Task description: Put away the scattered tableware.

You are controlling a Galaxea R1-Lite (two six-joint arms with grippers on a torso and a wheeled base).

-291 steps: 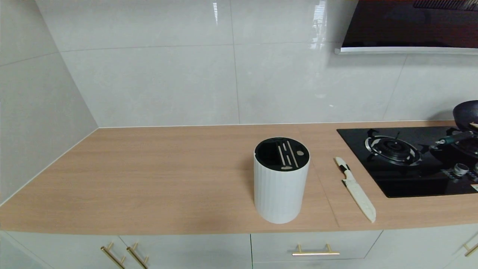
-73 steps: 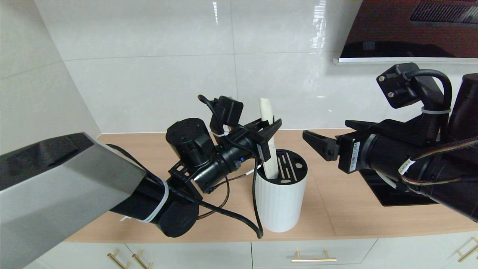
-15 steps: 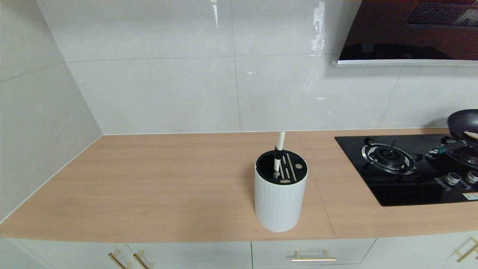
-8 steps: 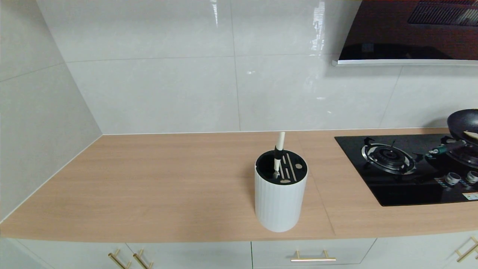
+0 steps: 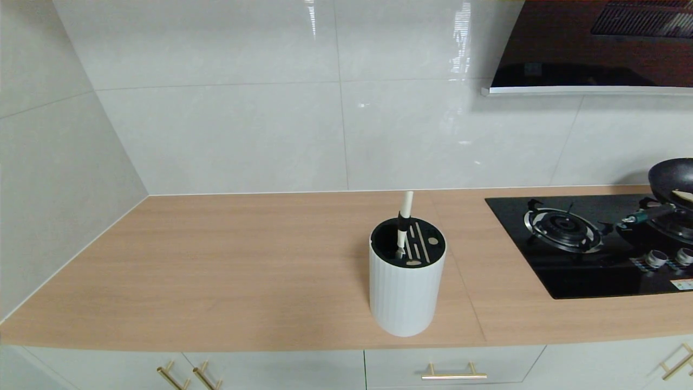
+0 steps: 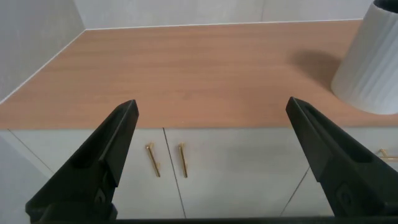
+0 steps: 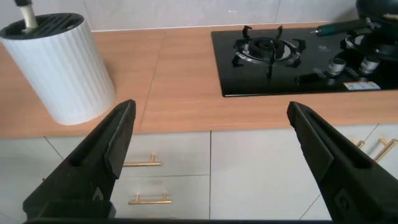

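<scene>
Task status: judged complete or close to it. The knife [image 5: 402, 225] is stowed in the holder [image 5: 407, 292], and no further item to collect can be identified.
Knife position: blade down inside the holder and handle up, leaning slightly. It sits where the open well meets the narrow slots; the exact slot cannot be told.
Holder position: stands upright on the bench [image 5: 243, 260] near the front edge, well apart from the hob [image 5: 590, 260].
Left hand [image 6: 211, 106]: fingers spread wide, holding nothing. It sits low, in front of the cupboard fronts [image 6: 236, 168].
Right hand [image 7: 211, 107]: fingers spread wide, holding nothing. It sits low before the bench edge, between the holder and the hob.
Remaining work: judged none beyond parking the arms.
Knife material: pale cream handle, slim and rounded, with a black band low on it.
Holder material: white cylinder with fine vertical ribs, likely plastic. Its black top insert has one open well, several narrow slots and a small round hole.
Bench surface: light wood-grain finish, matte and flat.
Hob: glossy black glass with metal pan supports and knobs. A dark pan [image 5: 671, 176] rests at its far side.
Cupboard fronts: plain pale panels with slim gold bar handles.
Handling note: the ribbed wall is likely easy to grip, and the holder looks stable.
</scene>
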